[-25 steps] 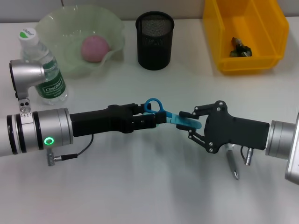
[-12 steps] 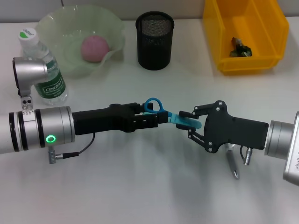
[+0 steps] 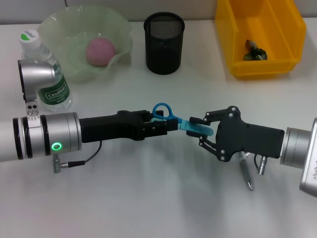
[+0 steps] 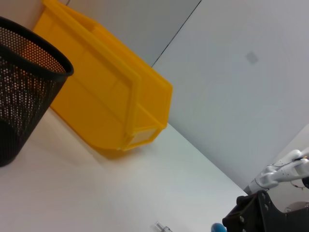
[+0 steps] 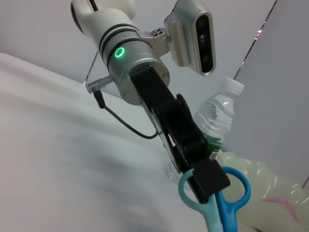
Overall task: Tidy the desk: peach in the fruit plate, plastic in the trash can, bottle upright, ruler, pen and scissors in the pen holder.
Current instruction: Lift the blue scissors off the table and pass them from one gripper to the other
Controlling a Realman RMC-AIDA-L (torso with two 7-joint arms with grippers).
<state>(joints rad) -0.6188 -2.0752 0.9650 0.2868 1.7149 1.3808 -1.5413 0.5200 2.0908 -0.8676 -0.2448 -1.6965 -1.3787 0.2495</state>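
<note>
My left tool (image 3: pixel 166 124) is closing on the light blue loop handles of the small scissors (image 3: pixel 171 118), held level above the white counter (image 3: pixel 148 198). My right tool (image 3: pixel 198 134) meets it from the other side, its fingers (image 3: pixel 197 120) pinched on the blue blade cover. It looks like a handover in mid-air, with only the right tool gripping so far. The right wrist view confirms the left tool's black tip at the handle loops.

Just in front of the right tool, a silver pen (image 3: pixel 246 173) lies flat on the counter, partly hidden by it.

Farther off, in a row at the back:
- Clear plastic water bottle (image 3: pixel 45 69) with white cap and green label, upright. Done.
- Round pink peach (image 3: pixel 101 51) inside the wavy pale green fruit plate (image 3: pixel 74 69). Done.
- Black wire-mesh pen holder (image 3: pixel 164 43); I see nothing standing in it.
- Crumpled dark scrap of plastic (image 3: pixel 254 51) in the bright yellow trash can (image 3: pixel 237 44). Done.

Left, as I judge it: scissors and pen into the holder. No ruler that I can see.

Count: one each of scissors, pen, bottle, peach, plate, holder, bin, scrap.
</note>
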